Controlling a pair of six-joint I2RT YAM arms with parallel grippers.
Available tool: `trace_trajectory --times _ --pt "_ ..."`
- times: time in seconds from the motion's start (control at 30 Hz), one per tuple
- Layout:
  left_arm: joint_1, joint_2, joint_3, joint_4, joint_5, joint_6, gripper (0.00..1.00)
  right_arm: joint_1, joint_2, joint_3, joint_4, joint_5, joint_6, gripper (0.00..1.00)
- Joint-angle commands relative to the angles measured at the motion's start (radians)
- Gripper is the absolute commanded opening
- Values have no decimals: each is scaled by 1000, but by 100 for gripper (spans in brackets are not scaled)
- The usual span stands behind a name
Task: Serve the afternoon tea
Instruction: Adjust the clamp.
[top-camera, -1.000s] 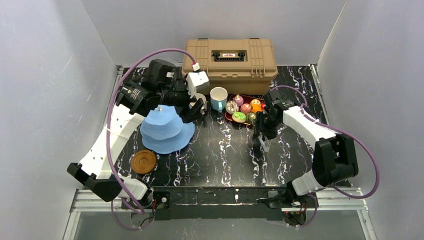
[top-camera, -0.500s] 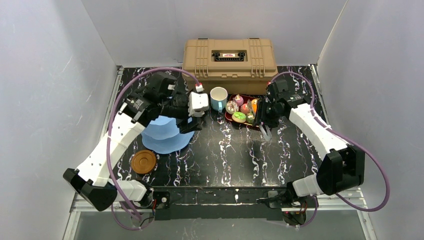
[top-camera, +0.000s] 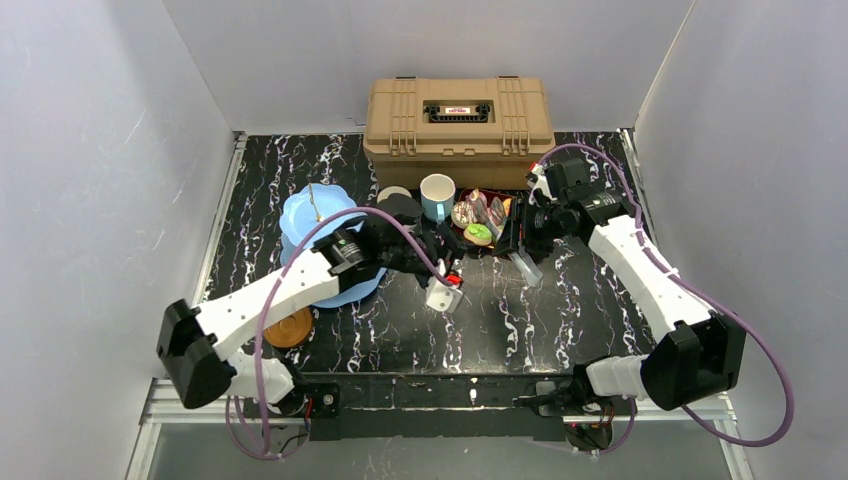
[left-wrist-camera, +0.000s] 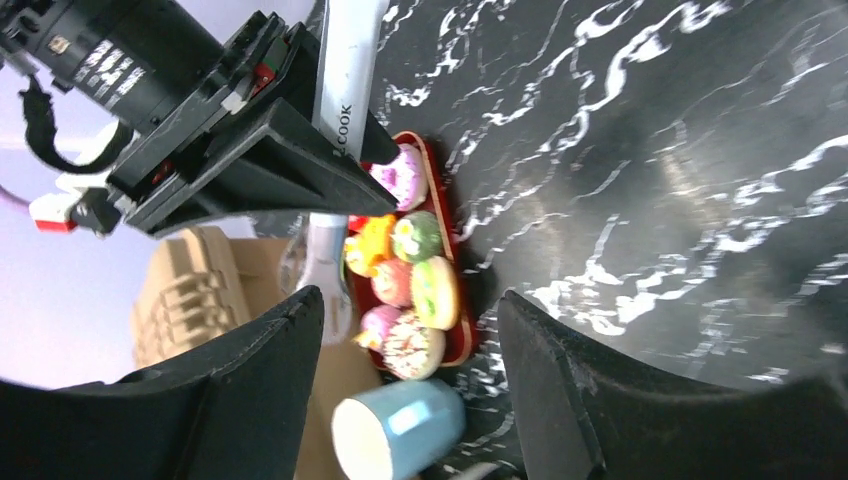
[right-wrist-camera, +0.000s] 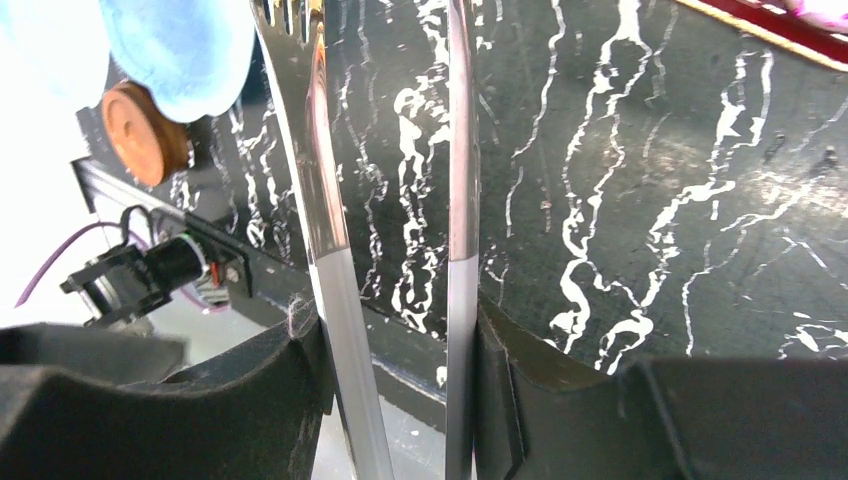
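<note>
Our left arm (top-camera: 270, 300) covers part of the blue cake stand (top-camera: 305, 215) and the brown saucer (top-camera: 283, 332). We see only the rim of the white mug (top-camera: 392, 193) behind it. In the right wrist view, the tongs (right-wrist-camera: 315, 180) run off the top edge.

Pale grey walls (top-camera: 90, 150) on three sides, black white-veined marble tabletop (top-camera: 580, 320), metal frame (top-camera: 420, 414) at near edge

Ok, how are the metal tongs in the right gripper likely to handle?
The tongs look polished and mirror-smooth, so they could slip in the right gripper. Their two thin arms stand apart between the fingers, so they probably spring and flex rather than stay stiff. They reach far past the fingers, so the tips may wobble.
</note>
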Motion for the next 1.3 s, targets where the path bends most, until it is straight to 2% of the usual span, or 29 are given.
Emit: trace_trajectory --times 0.0,0.07,0.3,0.47,0.67,0.9,1.0,1.07,1.13,1.27 --pt "-17 62 -51 297 -30 209 60 -5 -48 15 17 -134 -4 7" --pt "-25 96 -81 409 -42 256 58 -4 -57 -3 35 -176 2 8" --pt "-31 164 -74 525 -88 266 55 7 -71 -39 77 -254 13 12" --pt "-31 179 -81 526 -91 275 54 16 -70 -43 97 -296 19 14" --pt "-31 187 -96 506 -117 283 42 27 -75 -41 100 -312 18 15" --pt "-31 181 -83 434 -118 291 38 29 -78 -54 107 -320 18 15" --pt "-31 180 -60 399 -134 251 31 29 -84 -54 105 -309 19 25" --pt "-31 177 -54 397 -143 233 19 29 -88 -48 97 -276 15 32" --pt "-31 168 -56 391 -145 219 13 29 -95 -42 94 -244 14 40" --pt "-31 147 -69 380 -144 221 11 29 -100 -22 80 -206 10 56"
